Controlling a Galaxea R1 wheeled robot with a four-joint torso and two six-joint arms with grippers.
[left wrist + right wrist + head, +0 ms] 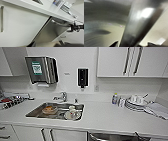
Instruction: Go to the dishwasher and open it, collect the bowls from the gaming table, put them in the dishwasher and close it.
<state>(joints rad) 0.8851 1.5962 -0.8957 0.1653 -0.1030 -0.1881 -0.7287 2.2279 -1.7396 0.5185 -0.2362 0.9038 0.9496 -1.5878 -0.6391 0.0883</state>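
— Steel-fronted dishwasher (52, 31) sits under the white countertop (105, 114), right of the sink (56, 111), its door tilted ajar?

— Yes. Right gripper (75, 27) is at its bar handle (60, 23); grip unclear. I'd pull evenly.

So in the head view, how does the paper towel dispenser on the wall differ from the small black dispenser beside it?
The paper towel dispenser is wide and steel-grey with a green label on its front; the black dispenser is narrow, tall and plain dark. The towel dispenser hangs left of the faucet, the black one to its right. The towel dispenser shows a pale strip, probably paper, at its base; the black one has a small dark spout. Both are fixed to the white wall above the sink.
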